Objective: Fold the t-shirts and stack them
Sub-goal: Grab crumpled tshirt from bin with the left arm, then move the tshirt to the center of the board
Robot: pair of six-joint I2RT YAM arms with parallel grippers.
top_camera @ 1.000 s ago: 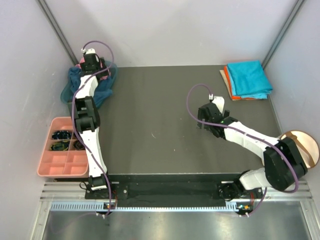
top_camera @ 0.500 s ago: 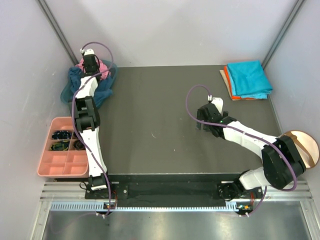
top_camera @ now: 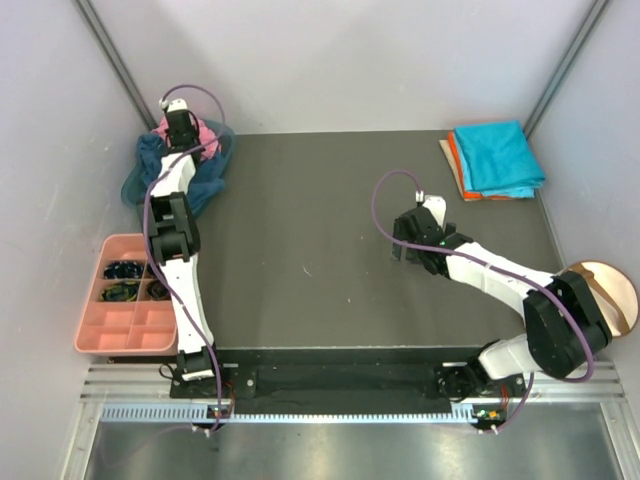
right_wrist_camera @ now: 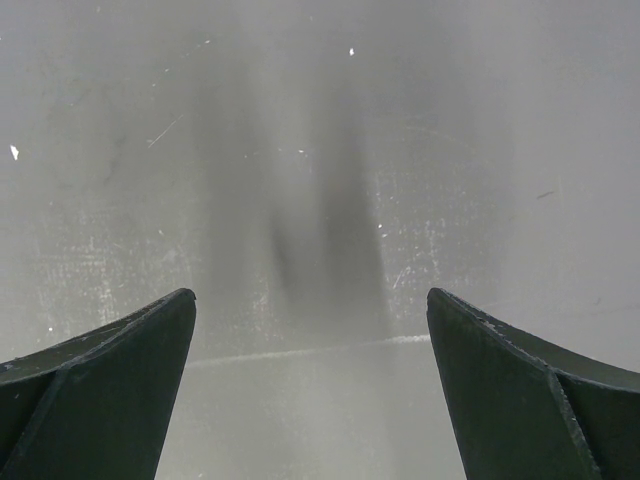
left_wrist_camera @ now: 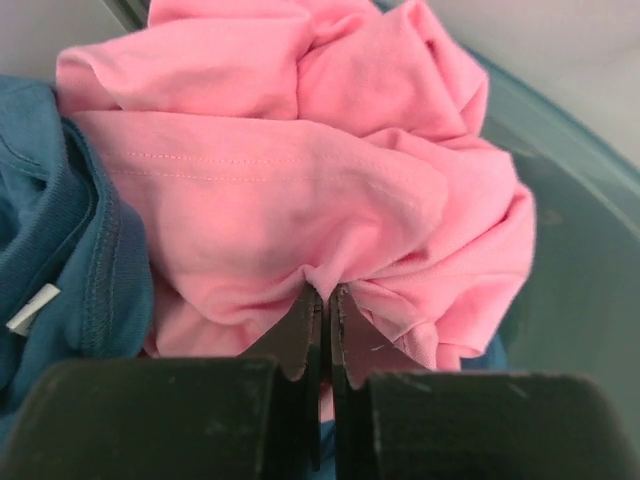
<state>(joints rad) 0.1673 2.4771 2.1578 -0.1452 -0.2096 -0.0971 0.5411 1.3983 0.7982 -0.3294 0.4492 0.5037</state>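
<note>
A crumpled bright pink t-shirt (top_camera: 208, 133) (left_wrist_camera: 300, 180) lies on top of a dark navy t-shirt (top_camera: 205, 185) (left_wrist_camera: 60, 260) in the teal basin (top_camera: 229, 152) (left_wrist_camera: 580, 250) at the table's far left corner. My left gripper (top_camera: 184, 138) (left_wrist_camera: 327, 292) is shut on a pinched fold of the pink shirt. At the far right corner a folded turquoise t-shirt (top_camera: 497, 157) rests on a folded orange one (top_camera: 456, 160). My right gripper (top_camera: 404, 251) (right_wrist_camera: 310, 295) hovers open over the bare dark table (top_camera: 310, 260) (right_wrist_camera: 320, 150), holding nothing.
A salmon-pink compartment tray (top_camera: 126, 342) with small dark items sits off the table's left edge, near the left arm. A tan round disc (top_camera: 603, 292) lies beyond the right edge. Grey walls close in both sides and the back.
My left gripper has closed from open onto the pink shirt in the basin. The right arm has barely shifted and its jaws stay wide.
</note>
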